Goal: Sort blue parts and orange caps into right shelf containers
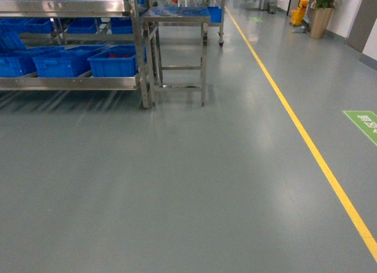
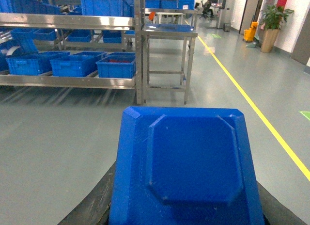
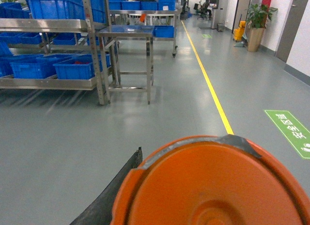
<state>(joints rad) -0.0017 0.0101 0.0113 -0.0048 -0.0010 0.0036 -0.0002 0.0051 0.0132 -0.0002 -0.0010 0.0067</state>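
As things stand: the robot faces open grey floor, with the steel shelf rack [image 1: 70,83] ahead and to the left.
Blue part: a moulded blue plastic piece [image 2: 189,162] fills the bottom of the left wrist view, right at the camera and far from the rack.
Orange cap: a round, rimmed orange cap [image 3: 213,186] sits just as close under the right wrist camera.
Left gripper: hidden behind the blue part; I cannot tell whether it is clamped or loose.
Right gripper: hidden behind the cap; same doubt.
Handling: both look like hard, light, smooth plastic, likely stiff and a little slippery. The cap's raised rim and the blue part's bevelled edges seem the surest places to pinch.
Containers: the blue totes [image 1: 115,61] stand side by side on the lower shelf, open-topped under the shelf above.
Edges: a steel table [image 1: 177,17] stands just beside the rack's right post.
Open room: wide bare floor lies between robot and rack, with a yellow floor line [image 1: 312,149] off to the right.
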